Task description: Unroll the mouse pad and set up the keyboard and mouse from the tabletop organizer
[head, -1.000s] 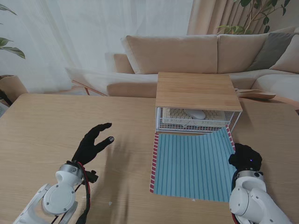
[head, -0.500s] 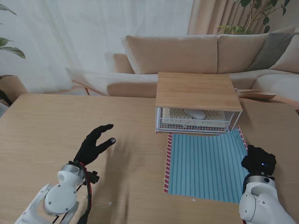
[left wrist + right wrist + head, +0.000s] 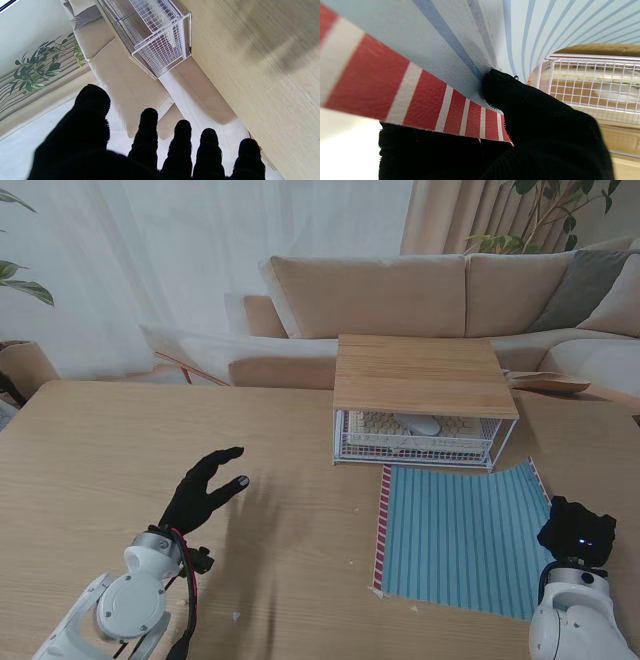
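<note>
Worktop (image 3: 150, 430): wood; carries everything listed here.

Organizer (image 3: 418, 375): a wood-topped wire basket, ahead of your right robot hand (image 3: 577, 533) and across from your left robot hand (image 3: 203, 488). Holds the keyboard (image 3: 375, 423), pale, lying flat, and the mouse (image 3: 421, 423), white, resting on the keyboard. Neither is out yet.

Pad (image 3: 460, 535): blue-striped with a red-and-white border, spread flat between the organizer and you. Its far edge lies just beside the basket front; its right edge is in your right robot hand.

Right robot hand: clamped on the pad edge. In the wrist view the thumb (image 3: 500, 85) presses the blue face while the other fingers sit under the red border, so that corner is lifted off the worktop.

Left robot hand: fingers apart, holding nothing, hovering over bare worktop well apart from the pad.

Step in hand, as you should judge it: placing the pad. Keep the pinch firm but low so the sheet drags flat rather than curling. Square the far edge to the basket front, then lower the held edge before letting go. Leave room in front of the basket for drawing out the keyboard. A pad set too far right may overhang the worktop edge.
</note>
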Motion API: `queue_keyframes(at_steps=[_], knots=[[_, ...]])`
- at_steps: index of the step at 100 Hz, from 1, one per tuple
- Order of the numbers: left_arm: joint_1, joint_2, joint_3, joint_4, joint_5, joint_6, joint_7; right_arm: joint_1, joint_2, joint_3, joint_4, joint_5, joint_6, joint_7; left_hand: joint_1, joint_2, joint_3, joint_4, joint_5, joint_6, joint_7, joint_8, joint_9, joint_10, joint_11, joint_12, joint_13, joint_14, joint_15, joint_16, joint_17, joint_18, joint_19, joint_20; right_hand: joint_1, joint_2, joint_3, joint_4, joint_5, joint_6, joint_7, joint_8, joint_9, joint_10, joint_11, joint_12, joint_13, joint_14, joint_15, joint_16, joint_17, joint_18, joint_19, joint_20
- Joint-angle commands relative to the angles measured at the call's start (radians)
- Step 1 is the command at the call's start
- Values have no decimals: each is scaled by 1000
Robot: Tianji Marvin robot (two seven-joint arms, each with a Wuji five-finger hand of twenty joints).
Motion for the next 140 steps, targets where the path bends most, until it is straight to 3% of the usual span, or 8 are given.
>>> queue_keyframes(at_steps=[1,50,65,72,89,103,132,140], knots=[[1,-4,2,-1,-2,5,-16,-7,5,4,6,-9,0,1,25,38,-32,37,-7,-8,-15,-8,-21,-36,-17,-10,-36,-12,-22,9,-14,-3,-38,15,29,48,30,21,-8,-66,44,27,-15,27,47,10,4,-22,24,12,-19,-43,64,32],[-3,-4,6,4,0,15,-15,12,12,6,44,-43,11,-20,28,37,-29,37,-7,-10,-12,-6,-23,-38,-25,-14,-38,-13,-26,10,-15,-4,-39,19,15,47,3,21,-53,-93,22,-1,-69,-14,5,-32,-63,-17,-57,-15,-72,-61,2,-5],[-5,-4,6,7,1,15,-15,24,11,-3,61,-29,-13,-34,26,38,-30,37,-10,-8,-13,-6,-22,-39,-25,-15,-37,-12,-26,12,-16,-4,-39,20,-44,59,23,42,-210,-52,-121,-40,-291,-40,-84,-163,-296,-1,-272,-92,-256,-87,-143,-106],[-5,-4,6,8,0,16,-15,27,12,-3,65,-32,-19,-37,26,37,-30,37,-13,-8,-14,-6,-22,-39,-26,-15,-38,-13,-27,12,-15,-4,-38,21,-120,116,33,135,-287,-14,-333,52,-475,-63,-133,-230,-464,-3,-414,-133,-370,-112,-212,-160],[-7,-4,7,10,-1,15,-16,26,13,7,56,-26,-45,-28,22,34,-32,37,-15,-7,-13,-6,-23,-40,-29,-17,-40,-13,-30,12,-17,-4,-39,22,-215,146,-46,139,-571,49,-440,-14,-835,-73,-272,-349,-804,-51,-723,-270,-594,-181,-453,-279],[-8,-4,8,14,-3,9,-18,22,15,17,45,-21,-98,-24,11,27,-40,40,-19,-7,-15,-7,-24,-42,-33,-19,-41,-14,-33,12,-18,-5,-39,23,-271,167,-123,144,-659,44,-471,-83,-844,-90,-583,-479,-936,-114,-892,-364,-685,-222,-709,-378],[-10,-5,6,15,-5,3,-15,20,28,12,-19,-35,-244,29,10,26,-40,45,-20,-3,-16,-8,-23,-40,-35,-20,-40,-14,-35,14,-20,-4,-40,24,-306,166,-176,148,-645,-35,-457,-89,-838,-116,-685,-508,-930,-143,-964,-398,-658,-245,-885,-332],[-10,-5,5,16,-5,2,-12,24,32,5,-44,-46,-285,47,10,26,-40,46,-21,0,-16,-8,-23,-40,-35,-20,-40,-14,-35,15,-20,-4,-40,24,-309,163,-173,147,-638,-37,-457,-85,-836,-116,-671,-501,-926,-144,-955,-392,-621,-249,-973,-235]])
